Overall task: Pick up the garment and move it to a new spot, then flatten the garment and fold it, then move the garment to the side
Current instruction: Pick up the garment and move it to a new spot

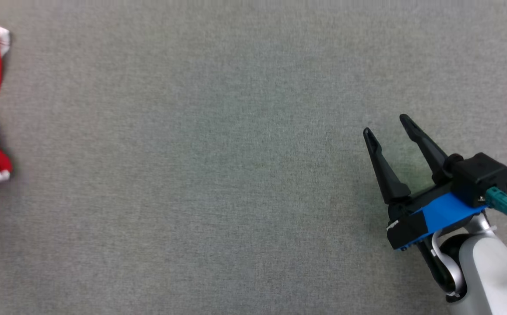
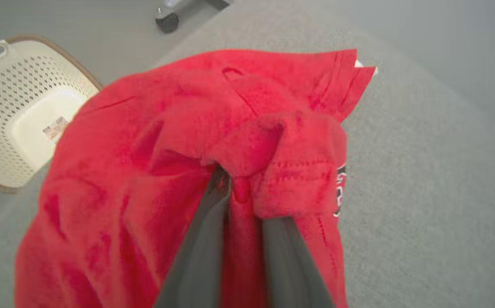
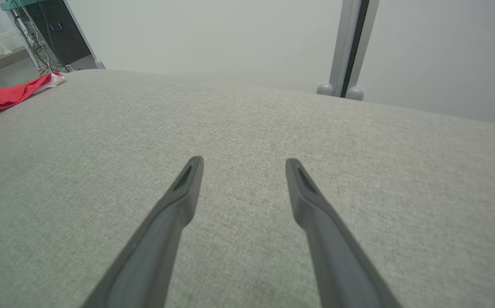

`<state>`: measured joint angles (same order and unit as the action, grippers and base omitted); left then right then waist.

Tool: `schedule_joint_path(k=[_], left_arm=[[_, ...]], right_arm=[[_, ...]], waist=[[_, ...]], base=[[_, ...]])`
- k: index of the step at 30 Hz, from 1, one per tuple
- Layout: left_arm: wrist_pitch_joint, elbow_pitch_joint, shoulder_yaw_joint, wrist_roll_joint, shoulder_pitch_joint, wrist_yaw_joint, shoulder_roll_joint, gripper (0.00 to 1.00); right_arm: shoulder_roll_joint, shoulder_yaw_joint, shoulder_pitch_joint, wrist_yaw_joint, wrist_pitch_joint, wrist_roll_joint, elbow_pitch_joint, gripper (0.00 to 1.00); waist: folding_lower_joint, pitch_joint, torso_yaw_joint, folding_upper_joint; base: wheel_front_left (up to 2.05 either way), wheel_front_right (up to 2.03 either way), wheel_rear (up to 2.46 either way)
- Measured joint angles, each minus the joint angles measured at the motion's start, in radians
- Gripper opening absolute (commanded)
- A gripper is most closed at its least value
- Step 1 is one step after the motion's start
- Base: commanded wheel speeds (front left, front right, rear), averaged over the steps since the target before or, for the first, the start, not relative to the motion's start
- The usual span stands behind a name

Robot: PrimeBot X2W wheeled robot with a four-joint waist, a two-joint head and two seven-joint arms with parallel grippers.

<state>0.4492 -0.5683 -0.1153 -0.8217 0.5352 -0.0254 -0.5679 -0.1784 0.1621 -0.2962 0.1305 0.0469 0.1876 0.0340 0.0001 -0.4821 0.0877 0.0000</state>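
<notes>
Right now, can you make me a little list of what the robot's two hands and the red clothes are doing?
garment: red, crumpled, at the left edge of the grey table in the head view
left gripper: jaws pinched on a fold of the garment
right gripper: jaws open, holding nothing, over the table
basket: white, with holes, off the table near the garment
task step: pickup begun; not flattened or folded yet
</notes>
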Motion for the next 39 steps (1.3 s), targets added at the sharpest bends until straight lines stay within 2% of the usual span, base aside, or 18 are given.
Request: schedule_joint_path(k=[5,9,13,20,25,30,37,39], left_arm=[[-0.058,0.118,0.027,0.058,0.056,0.028,-0.056,0.0],[-0.01,0.24,0.082,0.099,0.11,0.052,-0.095,0.0],[0.062,0.386,0.16,0.119,0.191,0.052,-0.08,0.0],[0.199,0.607,0.314,0.127,0.246,0.032,0.021,0.0],[0.244,0.643,0.449,0.153,0.237,0.036,0.102,0.0],[0.21,0.551,0.564,0.184,0.168,0.034,0.207,0.0],[0.064,0.301,0.663,0.233,0.086,0.025,0.344,0.0],[0.026,0.228,0.686,0.243,0.073,0.025,0.375,1.0]], right_arm=[[0.02,0.003,0.017,0.0,-0.033,0.02,-0.049,1.0],[0.039,0.007,0.036,0.0,-0.053,0.037,-0.083,1.0],[0.05,0.002,0.049,0.0,-0.068,0.049,-0.104,1.0],[0.074,0.014,0.08,0.0,-0.074,0.062,-0.115,1.0],[0.081,0.0,0.088,0.0,-0.074,0.069,-0.109,1.0],[0.089,-0.009,0.094,0.0,-0.075,0.069,-0.105,1.0],[0.102,0.005,0.082,0.0,-0.088,0.076,-0.106,1.0],[0.107,0.01,0.074,0.0,-0.092,0.078,-0.11,1.0]], waist=[[-0.0001,0.096,0.012,0.0],[-0.0003,0.182,0.01,0.0],[-0.0004,0.251,-0.01,0.0],[-0.0004,0.303,-0.112,0.0],[-0.0003,0.305,-0.198,0.0],[-0.0001,0.289,-0.274,0.0],[-0.0002,0.252,-0.343,0.0],[-0.0001,0.245,-0.351,0.0]], base=[[0.0,0.0,0.0],[0.0,0.0,0.0],[0.0,0.0,0.0],[0.0,0.0,0.0],[0.0,0.0,0.0],[0.0,0.0,0.0],[0.0,0.0,0.0],[0.0,0.0,0.0]])
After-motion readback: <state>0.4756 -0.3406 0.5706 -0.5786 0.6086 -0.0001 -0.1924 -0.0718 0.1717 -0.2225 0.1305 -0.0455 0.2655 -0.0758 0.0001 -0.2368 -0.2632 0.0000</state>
